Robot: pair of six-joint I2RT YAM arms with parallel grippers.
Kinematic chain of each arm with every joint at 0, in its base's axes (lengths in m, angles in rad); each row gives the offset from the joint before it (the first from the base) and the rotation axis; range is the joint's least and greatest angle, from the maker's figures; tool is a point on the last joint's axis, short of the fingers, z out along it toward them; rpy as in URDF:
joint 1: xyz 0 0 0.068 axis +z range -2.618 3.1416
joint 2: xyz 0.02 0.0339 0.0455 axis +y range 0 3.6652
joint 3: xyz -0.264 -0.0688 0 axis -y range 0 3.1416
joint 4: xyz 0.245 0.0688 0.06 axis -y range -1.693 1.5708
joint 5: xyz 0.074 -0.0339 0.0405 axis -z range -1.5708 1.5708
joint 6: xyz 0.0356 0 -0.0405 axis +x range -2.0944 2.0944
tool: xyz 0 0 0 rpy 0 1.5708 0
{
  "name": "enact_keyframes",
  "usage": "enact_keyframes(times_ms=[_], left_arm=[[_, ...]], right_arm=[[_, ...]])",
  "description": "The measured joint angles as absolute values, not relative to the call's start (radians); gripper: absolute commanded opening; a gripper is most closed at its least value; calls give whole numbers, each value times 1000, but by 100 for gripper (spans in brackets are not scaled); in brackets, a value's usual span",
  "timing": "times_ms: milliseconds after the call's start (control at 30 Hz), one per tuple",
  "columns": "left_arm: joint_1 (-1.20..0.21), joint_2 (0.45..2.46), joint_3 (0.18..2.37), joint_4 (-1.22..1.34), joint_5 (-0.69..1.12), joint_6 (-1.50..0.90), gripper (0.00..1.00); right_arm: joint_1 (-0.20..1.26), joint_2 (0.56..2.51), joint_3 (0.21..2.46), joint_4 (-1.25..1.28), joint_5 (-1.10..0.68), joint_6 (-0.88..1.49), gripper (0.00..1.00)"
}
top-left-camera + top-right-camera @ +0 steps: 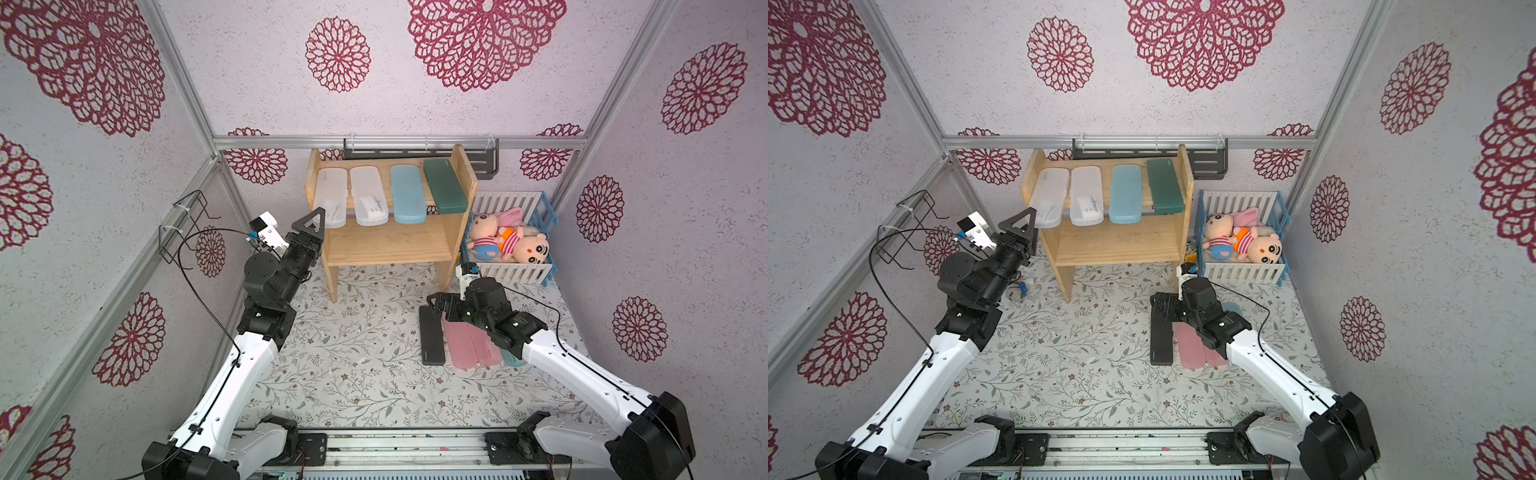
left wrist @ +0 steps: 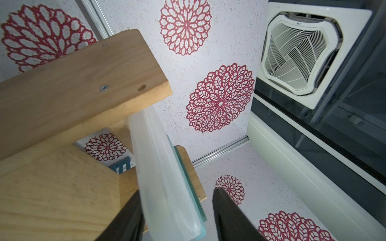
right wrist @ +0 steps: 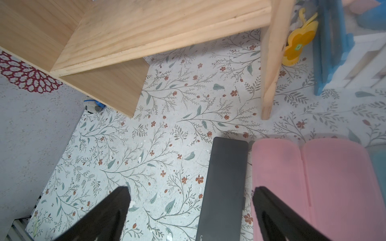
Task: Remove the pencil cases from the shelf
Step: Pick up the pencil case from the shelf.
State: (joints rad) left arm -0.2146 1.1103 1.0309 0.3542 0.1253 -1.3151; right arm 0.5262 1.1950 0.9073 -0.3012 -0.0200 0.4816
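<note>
On the upper tier of the shelf, at its left end, the leftmost frosted white case lies flat with its near end jutting past the board's front edge; to its right sit a second frosted white case, a light blue case and a dark green case.

It looks like light, stiff, hollow plastic with a smooth and probably slippery skin; the overhanging near end, pinched across its thin faces, seems the best hold, taken deep enough that the long body does not droop or twist.

The left end effector straddles that near end; in the left wrist view one finger lies against the case while the other stands just clear, so the jaws are apart and not yet clamped.

The right end effector hangs spread wide and empty over the bench, just above the black case and the pink cases lying there.
</note>
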Motion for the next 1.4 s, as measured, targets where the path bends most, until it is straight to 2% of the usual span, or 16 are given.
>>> enact_keyframes(times_ms=[67, 167, 267, 367, 700, 933, 1167, 1400], left_arm=[[-214, 1113, 1031, 354, 126, -1316, 31], [-214, 1116, 1031, 355, 128, -1316, 18], [-213, 1120, 1031, 354, 130, -1317, 12], [-213, 1121, 1031, 354, 132, -1317, 0], [-211, 1113, 1021, 358, 130, -1296, 0], [-211, 1052, 935, 500, 150, -1187, 0], [-216, 867, 734, 776, 281, -1007, 0], [-226, 543, 521, 674, 312, -813, 0]], right_arm=[[526, 1195, 907, -301, -23, 482, 99], [525, 1195, 907, -302, -23, 482, 99], [525, 1192, 907, -302, -23, 482, 99], [525, 1185, 907, -302, -23, 481, 99], [523, 1177, 907, -307, -17, 481, 99], [538, 1132, 907, -306, 15, 482, 99], [734, 974, 907, -270, 164, 482, 99], [889, 861, 914, -90, 165, 543, 99]])
